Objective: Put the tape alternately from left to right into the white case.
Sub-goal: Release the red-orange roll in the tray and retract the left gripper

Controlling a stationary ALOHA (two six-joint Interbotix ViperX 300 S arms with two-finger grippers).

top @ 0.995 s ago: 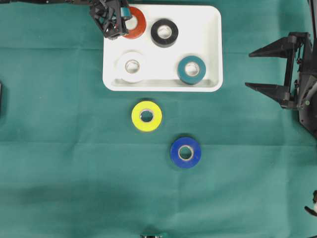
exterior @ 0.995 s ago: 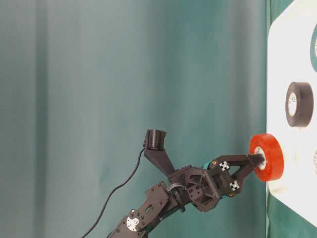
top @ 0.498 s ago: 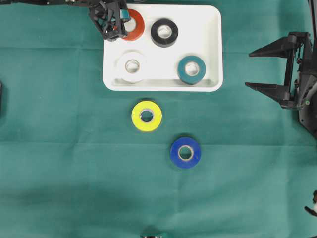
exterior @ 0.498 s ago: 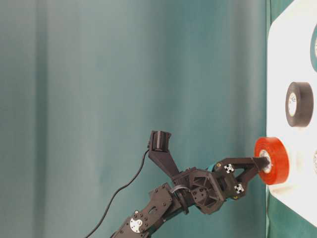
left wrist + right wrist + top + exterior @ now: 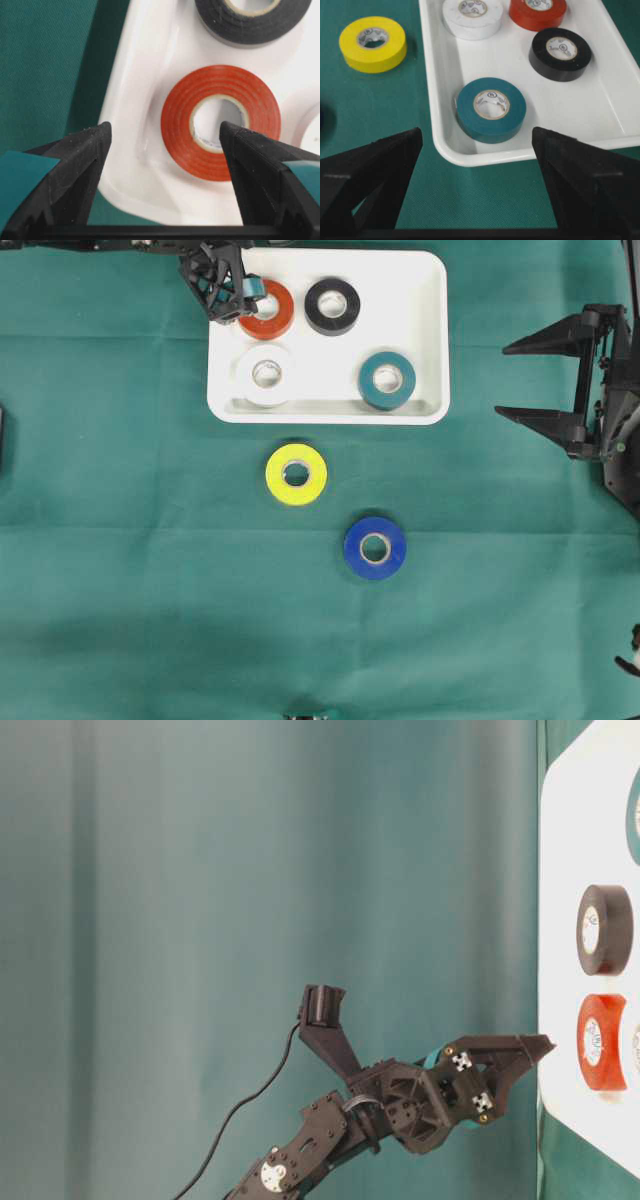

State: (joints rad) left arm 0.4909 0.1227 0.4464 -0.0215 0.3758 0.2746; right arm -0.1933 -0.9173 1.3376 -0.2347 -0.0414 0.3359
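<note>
In the overhead view the left gripper (image 5: 243,302) stood with its jaws apart at the far-left corner of the white case (image 5: 425,340), and the red-orange roll (image 5: 267,310) lay flat inside that corner, freed where a second earlier it had been pinched at the rim. Beside it in the case sat the black roll (image 5: 332,305), the white roll (image 5: 267,374) and the teal roll (image 5: 387,380); the yellow roll (image 5: 296,474) and the blue roll (image 5: 375,548) waited on the green cloth (image 5: 120,540) outside the case's near edge. So four of six were stowed, and judging by the alternation the right arm's turn seemed next. The right gripper (image 5: 545,380) hung spread and empty, well off the case's right side, unmoved. At table level the left gripper (image 5: 535,1055) had let go and the red-orange roll (image 5: 600,1042) had dropped onto the case floor. The left wrist view showed both fingertips (image 5: 82,150) clear of the roll. The right wrist view showed open jaws facing the teal roll (image 5: 491,109).
</note>
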